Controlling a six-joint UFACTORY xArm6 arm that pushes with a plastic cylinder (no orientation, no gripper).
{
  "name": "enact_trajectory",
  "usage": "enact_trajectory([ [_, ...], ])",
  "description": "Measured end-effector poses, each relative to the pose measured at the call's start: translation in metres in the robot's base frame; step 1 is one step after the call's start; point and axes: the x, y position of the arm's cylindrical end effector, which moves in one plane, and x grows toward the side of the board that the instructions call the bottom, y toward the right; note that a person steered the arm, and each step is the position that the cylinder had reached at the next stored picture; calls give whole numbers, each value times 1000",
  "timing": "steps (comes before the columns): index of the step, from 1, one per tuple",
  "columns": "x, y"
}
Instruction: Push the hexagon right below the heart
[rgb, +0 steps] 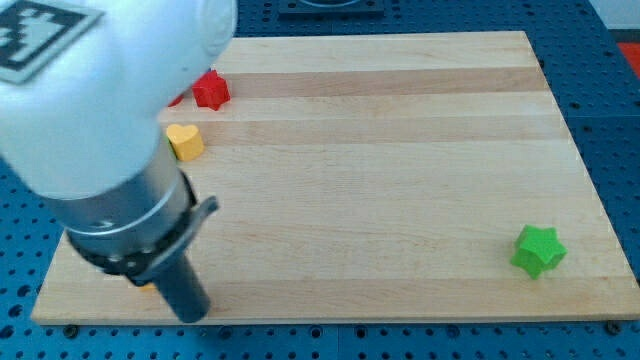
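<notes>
Camera view, lower left: my tip (191, 314) beside orange sliver (147, 285), probably the hexagon. Best circling beneath, then nudging upward, stopping under yellow heart (184, 141). End effector: bare rod, grasping nothing.

You've got one camera only, so no shared overlap to report. It looks down at a steep angle onto the wooden surface (400, 150) from the near long edge, facing the far edge at the view's top. Almost the whole surface fits in frame. The arm's housing (90, 90) sits very close to the lens, blocking the view's left.
</notes>
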Motion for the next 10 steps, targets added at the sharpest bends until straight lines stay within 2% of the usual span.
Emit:
enact_trajectory([
  [1, 0, -40],
  [3, -8, -58],
  [6, -176, -58],
  [7, -160, -64],
  [9, -30, -109],
  [10, -2, -67],
])
